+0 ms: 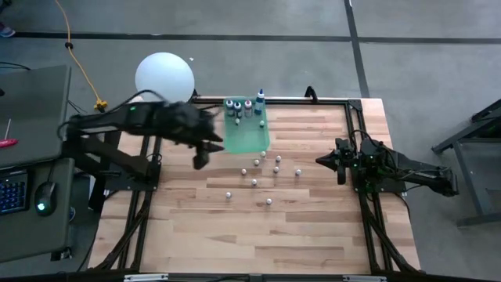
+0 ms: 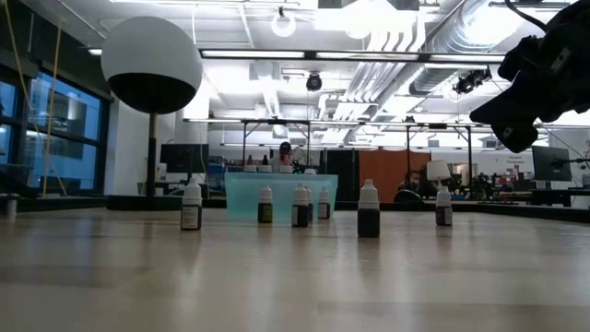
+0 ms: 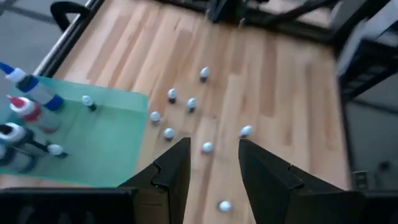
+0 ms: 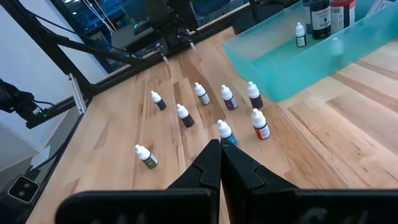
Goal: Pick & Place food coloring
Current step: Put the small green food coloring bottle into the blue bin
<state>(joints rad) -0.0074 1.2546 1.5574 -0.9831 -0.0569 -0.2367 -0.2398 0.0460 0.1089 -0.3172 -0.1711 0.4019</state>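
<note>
Standing upright, caps up: food coloring (image 4: 226, 97).

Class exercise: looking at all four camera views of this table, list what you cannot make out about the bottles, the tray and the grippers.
- Bottle labels: too small in the high view, blurred in the left wrist view; the small bottles show only as white caps.
- Green tray, low view: bottles in front hide part of its wall, its floor is out of sight.
- Left gripper, high view: motion blur.
- Right gripper, right wrist view: the bottom edge cuts it off.
</note>
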